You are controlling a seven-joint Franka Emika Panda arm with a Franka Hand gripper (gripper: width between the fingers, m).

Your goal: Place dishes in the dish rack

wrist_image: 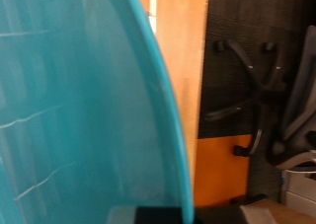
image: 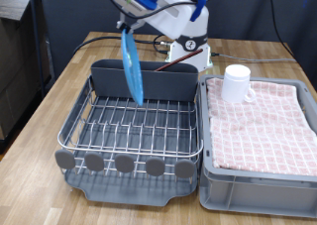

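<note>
The light-blue plate (image: 132, 68) hangs on edge from my gripper (image: 126, 29) over the back part of the silver wire dish rack (image: 139, 131). Its lower edge is down at the rack's wires, in front of the tall grey back compartment (image: 163, 78). The gripper is shut on the plate's top rim. In the wrist view the plate (wrist_image: 79, 106) fills most of the picture and my fingertips show at the bottom edge. The white mug (image: 236, 83) stands on the pink checked cloth in the grey crate (image: 260, 185) at the exterior view's right. The wooden spoon leans at the back of the rack.
The rack's dark grey tray and its round grey discs (image: 124, 164) face the exterior view's bottom. A white robot base (image: 183, 32) with cables stands behind the rack. The wooden table (image: 59, 96) has bare room at the exterior view's left. A black office chair (wrist_image: 262, 86) stands beyond the table.
</note>
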